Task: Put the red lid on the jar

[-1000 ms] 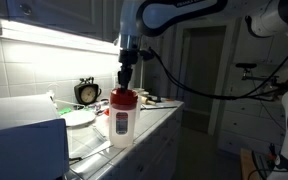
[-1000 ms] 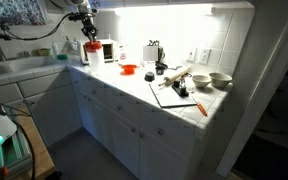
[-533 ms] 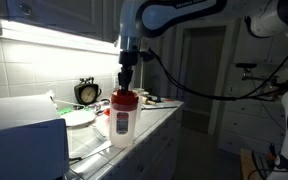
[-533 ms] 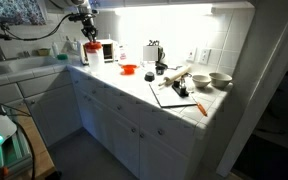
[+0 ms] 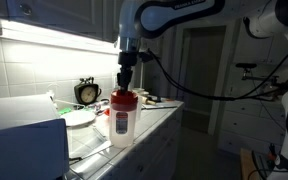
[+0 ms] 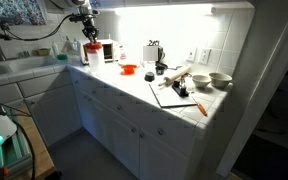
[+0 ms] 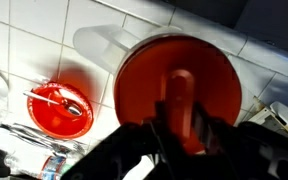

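The gripper [image 7: 181, 128], seen from the wrist camera, is drawn narrow, its dark fingers [image 7: 206, 130] pressed close on either side of a raised ridge at the centre of the red lid [image 7: 144, 80], which fills the middle of the frame. In both exterior views the gripper [image 5: 127, 78] points straight down onto the red lid [image 5: 123, 97], which sits level on top of the jar [image 5: 122, 122]. The arm [image 5: 132, 25] drops vertically from the upper middle of the frame, and its white links bend away toward the upper right. The jar stands upright on the white tiled table [image 5: 159, 118], near its front edge; its whitish wall is translucent, but what it contains cannot be made out. In an exterior view the jar [image 6: 91, 56] stands at the upper left, well apart from a red bowl [image 6: 130, 70] farther along the table [image 6: 134, 88]. The wrist view puts the red bowl [image 7: 59, 108] at lower left, beside the jar and clear of it, with something metallic lying inside. Toward the right of the table, two pale bowls [image 6: 221, 79] sit behind a pale board [image 6: 177, 96].
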Controlling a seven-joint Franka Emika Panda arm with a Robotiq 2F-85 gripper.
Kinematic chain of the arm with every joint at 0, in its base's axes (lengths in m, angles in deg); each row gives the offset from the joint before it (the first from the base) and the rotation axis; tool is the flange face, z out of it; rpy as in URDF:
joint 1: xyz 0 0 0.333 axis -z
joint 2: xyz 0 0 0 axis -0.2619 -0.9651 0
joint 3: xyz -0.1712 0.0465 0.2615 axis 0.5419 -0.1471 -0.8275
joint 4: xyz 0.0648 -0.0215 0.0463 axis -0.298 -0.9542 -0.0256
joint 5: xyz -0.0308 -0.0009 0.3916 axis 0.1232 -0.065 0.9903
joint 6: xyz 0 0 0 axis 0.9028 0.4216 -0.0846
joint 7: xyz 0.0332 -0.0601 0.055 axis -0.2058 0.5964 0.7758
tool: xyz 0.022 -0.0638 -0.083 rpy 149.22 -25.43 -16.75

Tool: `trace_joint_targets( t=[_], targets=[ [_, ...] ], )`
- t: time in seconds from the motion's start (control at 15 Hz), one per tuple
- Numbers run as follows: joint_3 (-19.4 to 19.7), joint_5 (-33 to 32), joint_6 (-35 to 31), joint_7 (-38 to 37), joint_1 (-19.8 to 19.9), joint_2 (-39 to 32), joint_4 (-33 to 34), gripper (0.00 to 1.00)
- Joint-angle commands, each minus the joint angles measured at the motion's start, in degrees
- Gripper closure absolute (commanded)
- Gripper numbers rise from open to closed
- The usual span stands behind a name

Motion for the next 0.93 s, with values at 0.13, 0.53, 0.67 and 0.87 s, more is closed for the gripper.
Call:
trace_joint_targets(
  t=[0.13, 0.53, 0.67, 0.87],
  targets=[
    [0.8, -1.9, 0.3, -2.4, -1.2, -3.2, 2.3, 0.92],
    [0.9, -1.3, -0.4, -2.6, -1.4, -2.3, 1.6, 0.24],
    [0.9, -1.1, -1.0, -2.7, -1.3, -1.4, 0.7, 0.1],
    [0.8, -0.5, -2.6, -3.0, -1.2, -0.1, -0.4, 0.0]
  ],
)
